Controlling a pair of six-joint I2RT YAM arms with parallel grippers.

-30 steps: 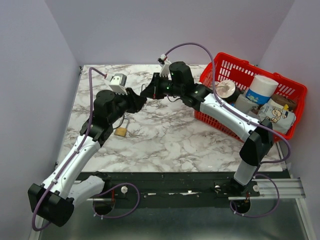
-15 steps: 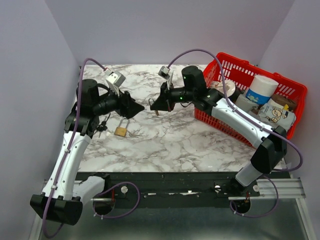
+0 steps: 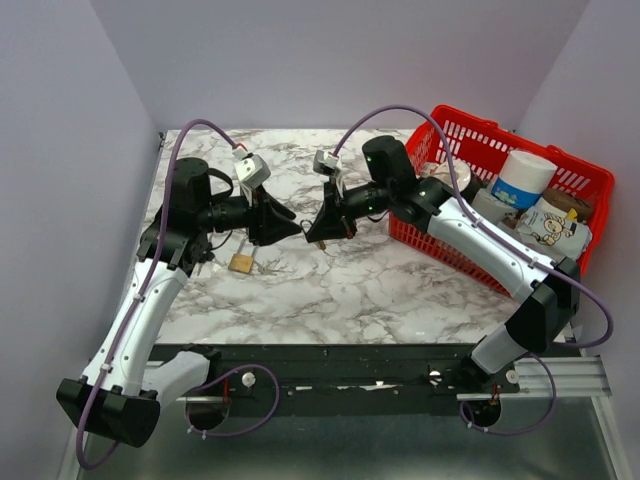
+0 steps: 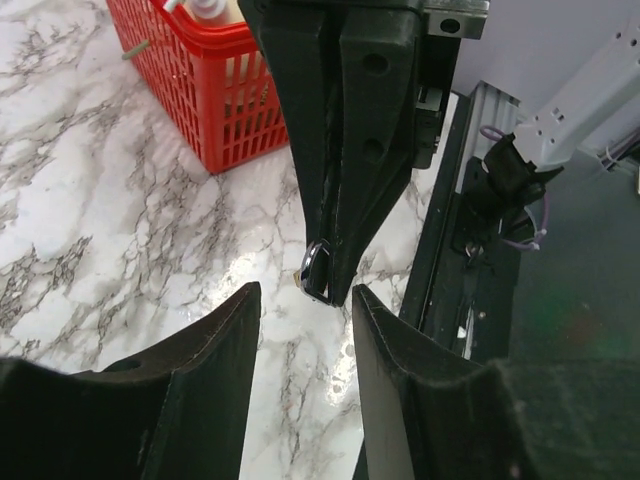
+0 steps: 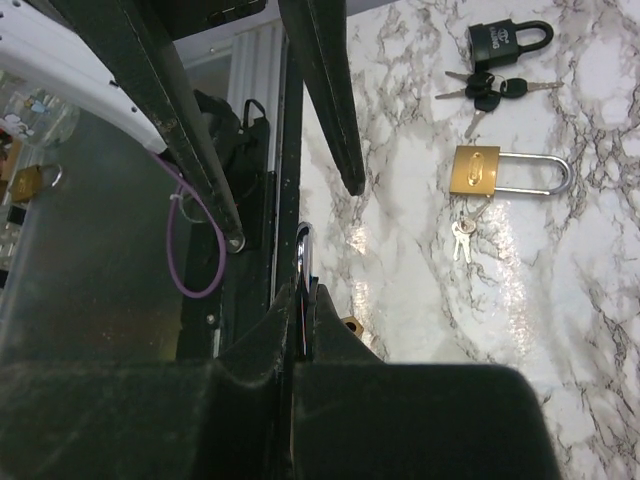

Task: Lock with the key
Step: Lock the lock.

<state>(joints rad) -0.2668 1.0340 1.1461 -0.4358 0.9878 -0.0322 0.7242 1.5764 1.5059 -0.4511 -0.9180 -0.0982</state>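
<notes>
The small padlock (image 5: 302, 250), a brass-bodied one of which little but the curved silver shackle shows, is pinched between the closed fingers of the right gripper (image 5: 303, 295). It is held in the air above the middle of the white marble-patterned table (image 3: 380, 290), with the shackle poking out past the fingertips. The left gripper (image 4: 304, 305) faces it tip to tip, its jaws parted and empty. In the left wrist view one finger stands to each side of the shackle end; whether they touch it I cannot tell.

A second ago the two grippers were pressed together over the back of the table. Half a second ago they had drawn apart, with the left jaws spread wide. Now they have come together again nearer the front, and the left jaws have narrowed to about half. That reads as a re-approach: the left arm seems to be lining up for a fresh hold on the shackle or body, either for a handover or for a squeeze to snap it shut. Neither gripper holds a key, so the key step looks not yet begun.

On the table below lies a larger brass padlock (image 5: 476, 170) with a steel shackle, a pair of small silver keys (image 5: 460, 238) just beside it. Near these are a black padlock (image 5: 500, 42) and a bunch of black-headed keys (image 5: 488, 92). Which key fits the held lock I cannot tell. A red plastic basket (image 4: 200, 90) of household items stands at the table's right edge.
</notes>
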